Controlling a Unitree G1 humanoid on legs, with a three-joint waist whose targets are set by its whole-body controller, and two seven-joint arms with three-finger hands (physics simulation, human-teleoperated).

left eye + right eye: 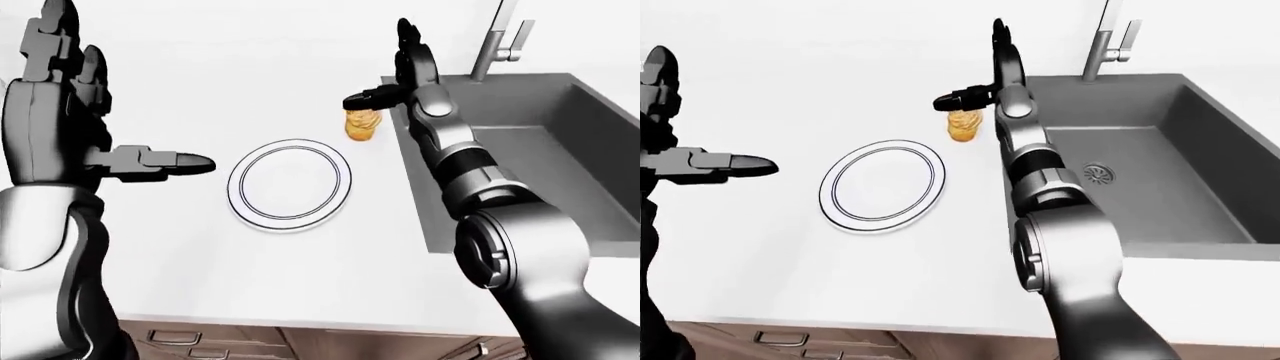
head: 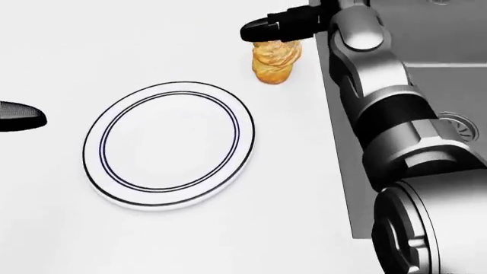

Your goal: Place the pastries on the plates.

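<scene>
The pastry [image 2: 276, 61], a golden, ridged swirl standing upright on the white counter [image 2: 228, 240], lies at about 1 o'clock from the glossy, blue-ringed plate [image 2: 169, 142]. The right hand [image 1: 385, 79], fingers spread, is held directly over it, apparently not touching. The left hand [image 1: 75, 112] is open, well apart.

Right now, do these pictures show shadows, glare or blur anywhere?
Head view: sharp and evenly lit, with almost no shadow under the plate or pastry. Left-eye view: white counter looks washed out, no glare spots. Right-eye view: sink shows soft shading only.
</scene>
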